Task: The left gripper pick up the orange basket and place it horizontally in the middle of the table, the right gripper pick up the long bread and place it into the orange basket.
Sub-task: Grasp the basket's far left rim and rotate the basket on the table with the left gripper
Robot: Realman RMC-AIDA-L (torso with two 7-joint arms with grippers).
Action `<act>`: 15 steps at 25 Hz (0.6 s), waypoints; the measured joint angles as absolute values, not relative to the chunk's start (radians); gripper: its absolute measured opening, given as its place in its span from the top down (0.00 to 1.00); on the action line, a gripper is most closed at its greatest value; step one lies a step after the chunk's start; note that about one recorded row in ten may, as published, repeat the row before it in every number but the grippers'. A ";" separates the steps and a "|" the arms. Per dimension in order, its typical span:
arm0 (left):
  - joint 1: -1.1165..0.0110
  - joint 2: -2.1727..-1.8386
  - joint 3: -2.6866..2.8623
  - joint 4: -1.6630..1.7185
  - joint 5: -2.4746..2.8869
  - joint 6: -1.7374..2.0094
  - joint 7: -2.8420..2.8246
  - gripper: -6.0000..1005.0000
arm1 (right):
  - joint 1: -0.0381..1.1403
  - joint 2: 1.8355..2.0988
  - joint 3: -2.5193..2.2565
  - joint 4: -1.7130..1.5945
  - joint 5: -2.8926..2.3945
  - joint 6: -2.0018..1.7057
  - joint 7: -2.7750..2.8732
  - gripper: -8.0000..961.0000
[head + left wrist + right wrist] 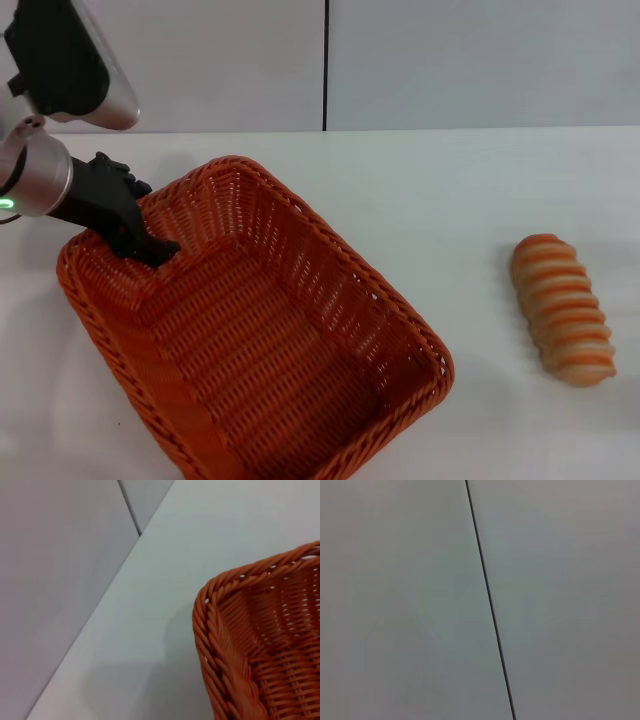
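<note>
The orange basket (pixel 260 340) lies at an angle on the left half of the white table (pixel 450 190), and it holds nothing. My left gripper (pixel 150 245) is at the basket's far-left rim, its black fingers open over the braided edge with one tip inside the wall. In the left wrist view one rounded corner of the orange basket (pixel 240 645) shows close up, without the fingers. The long bread (pixel 563 308) rests striped side up on the table at the right, well apart from the basket. My right gripper is out of view; its wrist camera shows only the wall.
A grey wall (pixel 450 60) with a dark vertical seam (pixel 325 65) stands behind the table. Bare tabletop lies between the basket and the bread, and behind both.
</note>
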State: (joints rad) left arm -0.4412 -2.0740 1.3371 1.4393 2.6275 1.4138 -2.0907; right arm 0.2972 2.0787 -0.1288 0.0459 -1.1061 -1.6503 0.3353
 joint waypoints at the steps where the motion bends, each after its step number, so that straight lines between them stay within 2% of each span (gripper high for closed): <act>1: -0.448 -2.074 1.346 1.438 2.637 1.416 -2.091 0.21 | 0.298 2.079 -0.129 0.046 -1.106 -1.649 0.335 0.37; 9: -0.460 -2.074 1.371 1.437 2.645 1.430 -2.085 0.22 | 0.302 2.078 -0.129 0.046 -1.106 -1.635 0.336 0.38; 12: -0.462 -2.074 1.384 1.439 2.647 1.444 -2.092 0.41 | 0.302 2.078 -0.129 0.044 -1.106 -1.635 0.337 0.38; 15: -0.469 -2.075 1.403 1.441 2.666 1.459 -2.112 0.53 | 0.304 2.078 -0.129 0.043 -1.106 -1.635 0.341 0.38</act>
